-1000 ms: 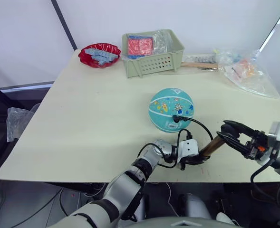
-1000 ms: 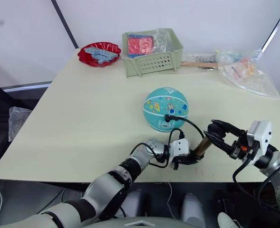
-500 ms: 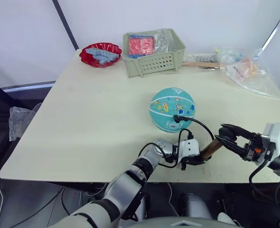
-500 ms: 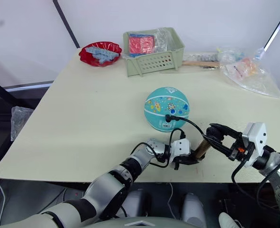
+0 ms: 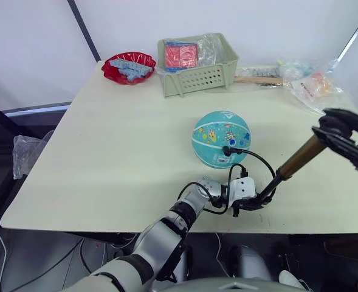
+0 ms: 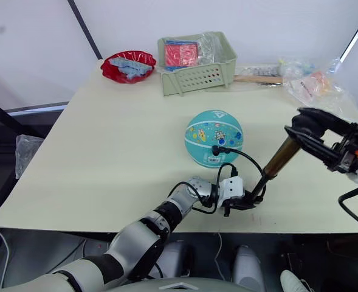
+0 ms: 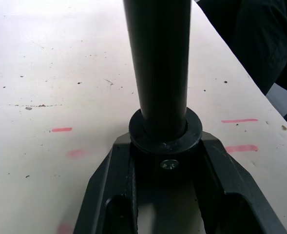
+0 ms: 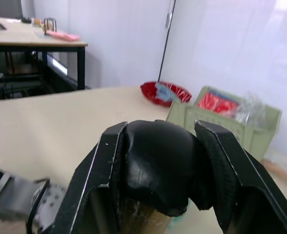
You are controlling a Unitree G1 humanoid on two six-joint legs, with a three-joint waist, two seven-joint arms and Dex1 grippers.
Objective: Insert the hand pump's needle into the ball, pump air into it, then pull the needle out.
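The teal ball rests mid-table toward the front. The needle's black fitting sits against the ball's near side, and the pin itself is hidden. A thin black hose loops from it down to the hand pump's lower end. My left gripper lies at the front edge, shut on that black lower end. The pump slants up to the right, with a black rod showing below its gold-bronze barrel. My right gripper is raised at the right, shut on the pump's black handle.
A green basket with red packets stands at the back centre, with a red bowl to its left. Crinkled plastic bags and a wooden-handled tool lie at the back right. The table's front edge runs just below my left gripper.
My right gripper has risen up and back to the right with the handle, drawing the pump out longer and steeper. The left gripper and the ball have stayed put.
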